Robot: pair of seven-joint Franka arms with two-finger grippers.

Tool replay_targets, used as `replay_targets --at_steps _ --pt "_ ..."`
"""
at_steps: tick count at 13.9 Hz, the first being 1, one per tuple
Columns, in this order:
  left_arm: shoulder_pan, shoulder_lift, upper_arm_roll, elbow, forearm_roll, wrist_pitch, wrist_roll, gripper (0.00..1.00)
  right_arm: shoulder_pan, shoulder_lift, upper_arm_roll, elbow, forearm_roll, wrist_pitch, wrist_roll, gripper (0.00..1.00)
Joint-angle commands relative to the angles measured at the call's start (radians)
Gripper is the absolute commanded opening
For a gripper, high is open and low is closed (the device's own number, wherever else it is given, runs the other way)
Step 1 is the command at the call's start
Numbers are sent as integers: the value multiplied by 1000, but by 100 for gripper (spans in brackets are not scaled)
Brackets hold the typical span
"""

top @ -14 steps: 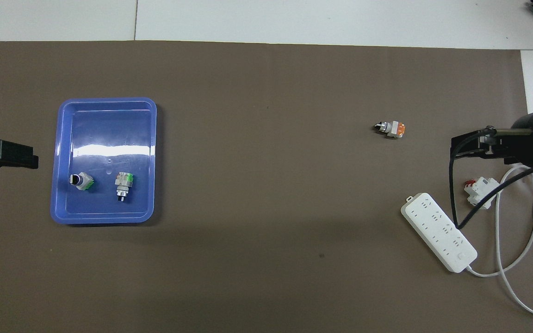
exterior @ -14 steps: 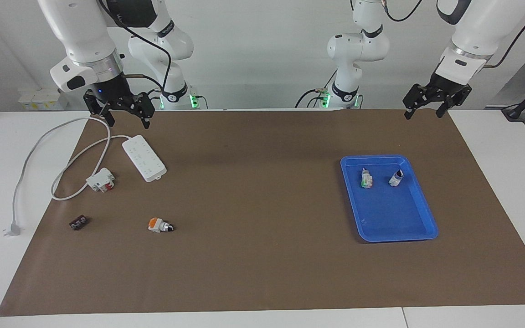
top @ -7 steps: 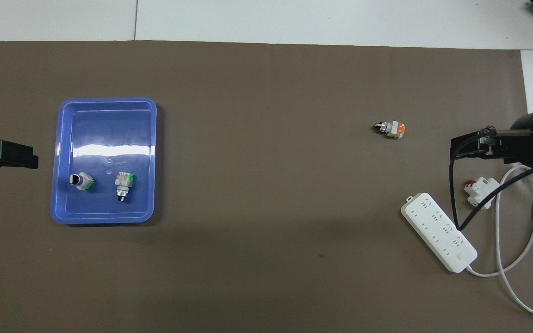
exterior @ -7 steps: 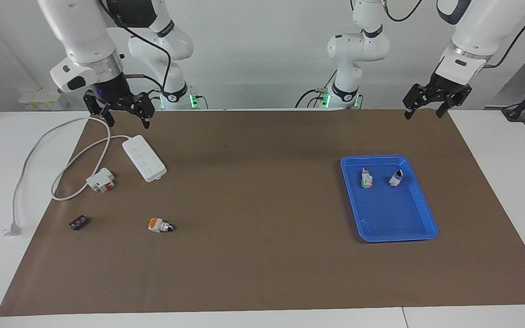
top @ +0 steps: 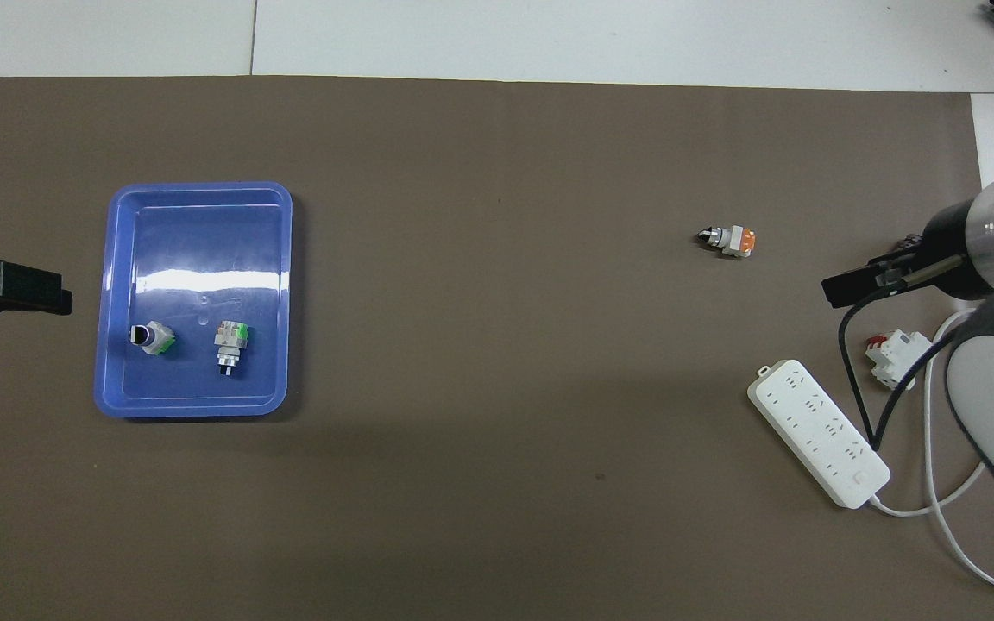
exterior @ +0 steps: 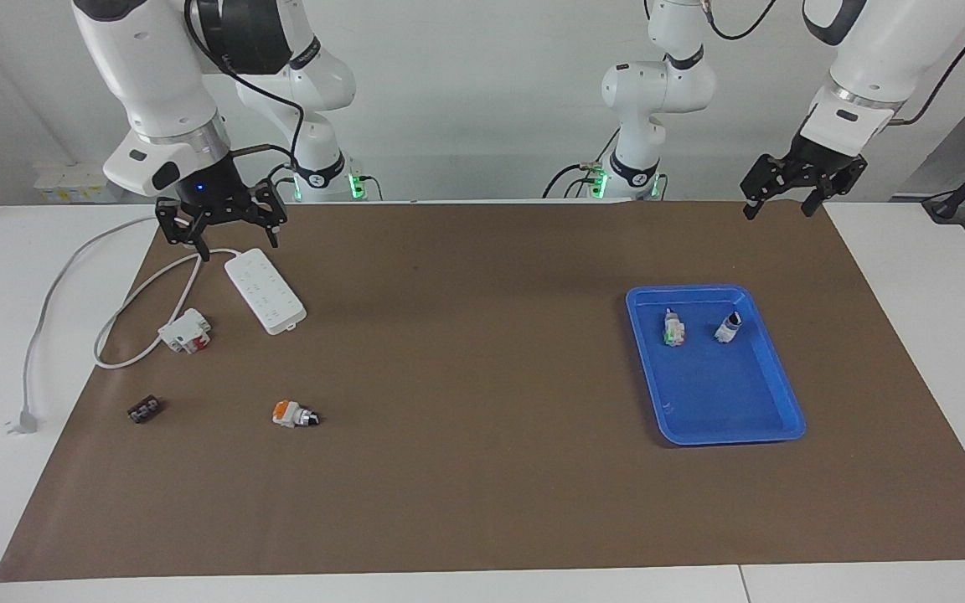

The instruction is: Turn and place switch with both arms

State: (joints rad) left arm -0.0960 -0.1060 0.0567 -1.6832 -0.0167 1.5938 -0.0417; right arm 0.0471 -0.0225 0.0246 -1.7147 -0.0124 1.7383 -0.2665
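The switch (exterior: 294, 414) lies on its side on the brown mat, white body with an orange-red block and a black-silver knob; it also shows in the overhead view (top: 728, 240). My right gripper (exterior: 235, 245) is open and empty, up in the air over the mat beyond the white power strip's end farther from the robots, well apart from the switch; it also shows in the overhead view (top: 838, 288). My left gripper (exterior: 776, 213) is open and empty, and waits over the mat's edge near the blue tray (exterior: 791, 394); it also shows in the overhead view (top: 61, 299).
The blue tray (top: 195, 185) holds two green-marked switches (top: 230, 342) (top: 152, 338). A white-and-red breaker block (exterior: 186, 331), the power strip's looping cable (exterior: 55, 285) and a small black part (exterior: 145, 410) lie toward the right arm's end.
My right gripper has come lower, turned about its wrist and shifted a little toward the switch. The left arm and the switch have not moved.
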Motion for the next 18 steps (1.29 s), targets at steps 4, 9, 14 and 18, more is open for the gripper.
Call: replay_targets --at_steps 4,9,14,18 --pt "2 -27 -3 -33 21 15 0 100 -24 146 2 -13 20 141 -348 100" --pt "2 -27 -3 -33 21 15 0 100 -35 295 2 -5 9 269 -707 100" --pt "2 -27 -3 -33 21 15 0 100 -33 389 5 3 14 371 -862 100" --pt "4 -27 -3 -33 21 15 2 100 -33 430 8 3 17 429 -899 100"
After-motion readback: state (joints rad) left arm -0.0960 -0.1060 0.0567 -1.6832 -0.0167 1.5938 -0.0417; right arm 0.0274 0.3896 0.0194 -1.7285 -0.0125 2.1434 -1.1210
